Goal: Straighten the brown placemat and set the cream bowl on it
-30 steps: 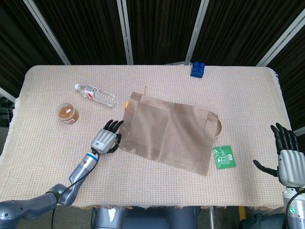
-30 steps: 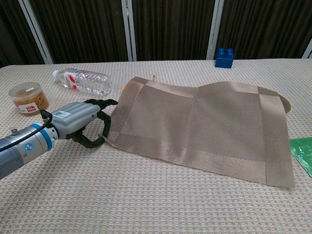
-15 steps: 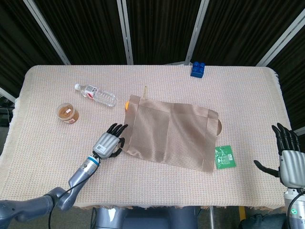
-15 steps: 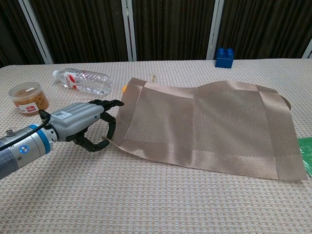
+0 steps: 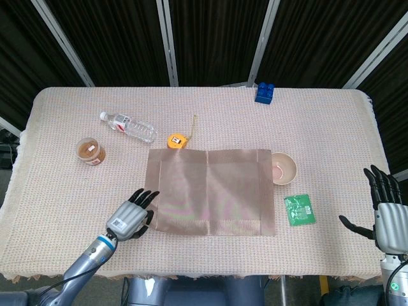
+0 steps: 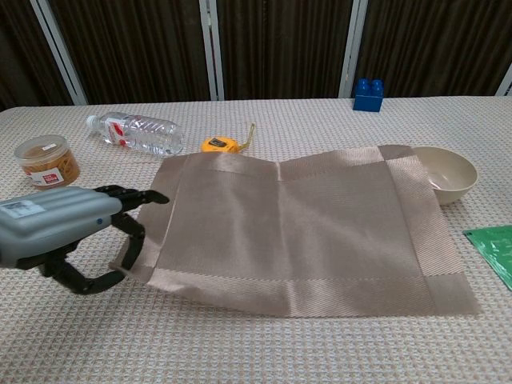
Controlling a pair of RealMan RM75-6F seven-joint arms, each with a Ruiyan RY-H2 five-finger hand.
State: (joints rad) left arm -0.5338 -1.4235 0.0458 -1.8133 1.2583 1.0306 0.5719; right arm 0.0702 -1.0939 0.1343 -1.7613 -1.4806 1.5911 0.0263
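Left hand (image 5: pixel 131 217) sits at the near-left corner of the brown placemat (image 5: pixel 210 191), fingers curled over the mat's left edge. Chest view shows the corner lifted a bit w/ fingertips (image 6: pixel 138 240) hooked on it and the thumb below, so I'm pinching that corner. From the head view alone I couldn't tell grip from mere touch.

Right hand (image 5: pixel 387 213) shows only in the head view, low at the right edge, off the table, fingers spread, thumb out, holding nothing. Its wrist is cut off by the frame bottom. Chest view doesn't catch it at all.

Mat lies roughly square to the table (image 5: pixel 331 146) edges, mid-table, w/ a fold line or two across it. Cream bowl (image 5: pixel 282 168) sits upright just beside the mat's far-right corner; whether it touches the mat I can't say. It's on the cloth, not on the mat.

Green packet (image 5: pixel 299 210) lies near the mat's right edge; chest view cuts it at the frame border. Orange tape measure (image 5: pixel 176 139) is just behind the mat's far edge. Water bottle (image 5: pixel 127 126) lies on its side far-left, brown-lidded jar (image 5: pixel 90 150) stands near it, label too small to read. Blue block (image 5: pixel 264 92) is at the far edge.
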